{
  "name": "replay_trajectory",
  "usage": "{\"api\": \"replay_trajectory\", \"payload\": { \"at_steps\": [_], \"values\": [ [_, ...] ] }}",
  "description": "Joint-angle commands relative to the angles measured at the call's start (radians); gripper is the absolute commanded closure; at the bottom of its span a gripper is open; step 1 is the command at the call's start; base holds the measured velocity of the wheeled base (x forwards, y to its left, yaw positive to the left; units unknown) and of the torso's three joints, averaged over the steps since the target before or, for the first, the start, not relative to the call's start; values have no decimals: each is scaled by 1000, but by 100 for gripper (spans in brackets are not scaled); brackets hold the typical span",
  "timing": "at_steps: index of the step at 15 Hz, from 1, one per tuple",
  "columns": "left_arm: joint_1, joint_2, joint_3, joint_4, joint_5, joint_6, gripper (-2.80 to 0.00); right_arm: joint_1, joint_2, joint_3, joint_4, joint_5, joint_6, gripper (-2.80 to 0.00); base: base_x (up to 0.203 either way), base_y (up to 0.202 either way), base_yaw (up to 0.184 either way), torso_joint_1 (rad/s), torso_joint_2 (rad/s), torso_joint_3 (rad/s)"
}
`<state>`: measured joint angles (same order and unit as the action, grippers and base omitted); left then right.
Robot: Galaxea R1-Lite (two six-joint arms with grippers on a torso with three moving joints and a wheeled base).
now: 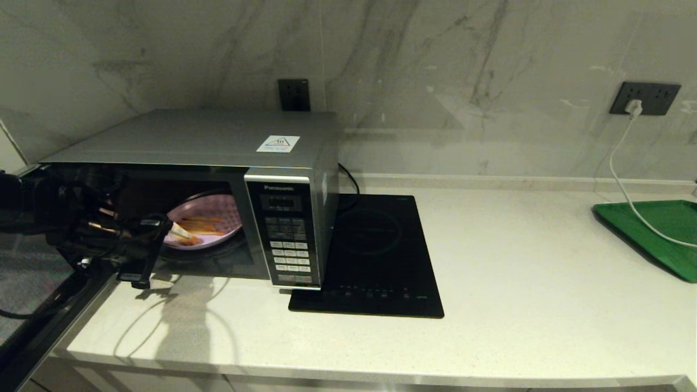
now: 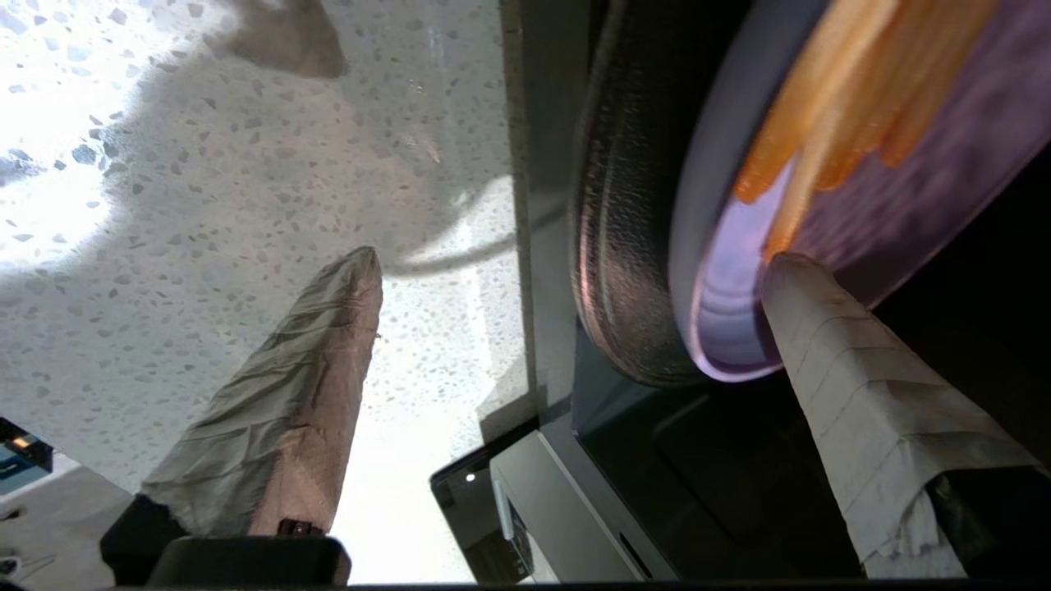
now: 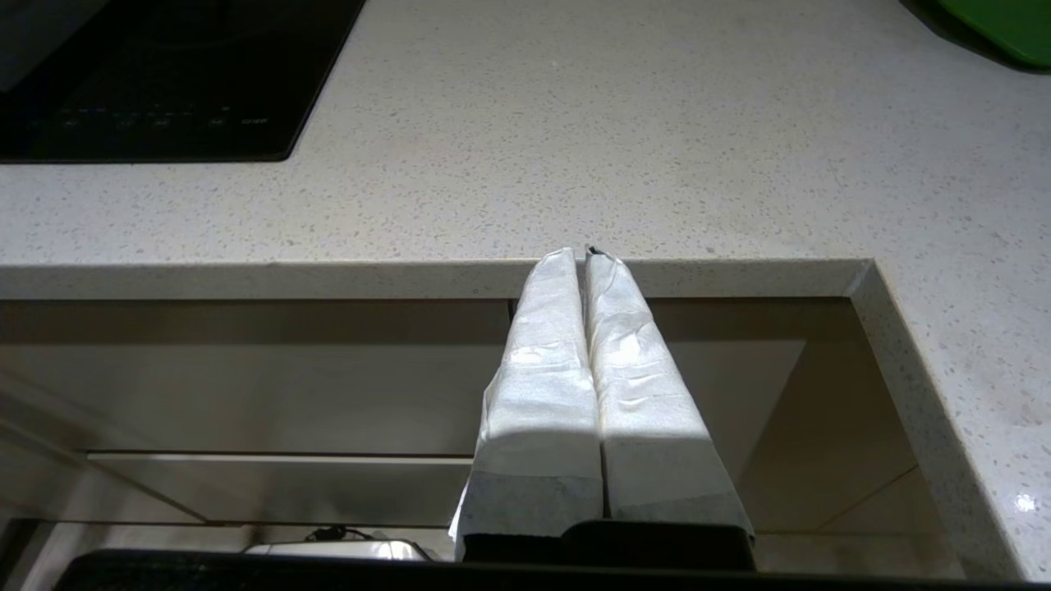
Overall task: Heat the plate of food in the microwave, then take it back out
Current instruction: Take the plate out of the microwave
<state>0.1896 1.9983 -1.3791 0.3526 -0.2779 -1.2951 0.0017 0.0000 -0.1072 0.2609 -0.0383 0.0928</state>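
Marble-backed counter, microwave point(image 1: 228, 163) open: left gripper point(image 2: 575, 271) spread wide at its mouth, one finger over the plate of fries point(image 1: 209, 220), rim straight ahead.

Pale speckled countertop point(image 1: 517, 283) runs wide under a grey-veined marble wall point(image 1: 435, 65). Two dark sockets point(image 1: 644, 98) sit on it.

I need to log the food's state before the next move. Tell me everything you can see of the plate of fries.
The round, flat, pale lilac plate of thin orange-yellow fries lies level on the dark turntable inside the open silver-grey Panasonic microwave, near the front of the cavity. The left tool is open at its near rim, one wrapped finger over the plate's edge by the fries, the other outside above the counter.
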Motion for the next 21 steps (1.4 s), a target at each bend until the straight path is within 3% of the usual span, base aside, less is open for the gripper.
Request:
{"api": "replay_trajectory", "payload": {
  "at_steps": [1,16,17,21],
  "values": [
    [-1,11,2,2,0,-4,-280,0,0,0,1,0,1,0,0,0,0,0,0,0],
    [-16,33,6,8,7,3,-280,0,0,0,1,0,1,0,0,0,0,0,0,0],
    [-16,30,6,8,7,3,0,1,0,0,1,0,1,0,0,0,0,0,0,0],
    [-16,11,5,8,5,3,0,0,0,0,1,0,1,0,0,0,0,0,0,0]
  ]
}}
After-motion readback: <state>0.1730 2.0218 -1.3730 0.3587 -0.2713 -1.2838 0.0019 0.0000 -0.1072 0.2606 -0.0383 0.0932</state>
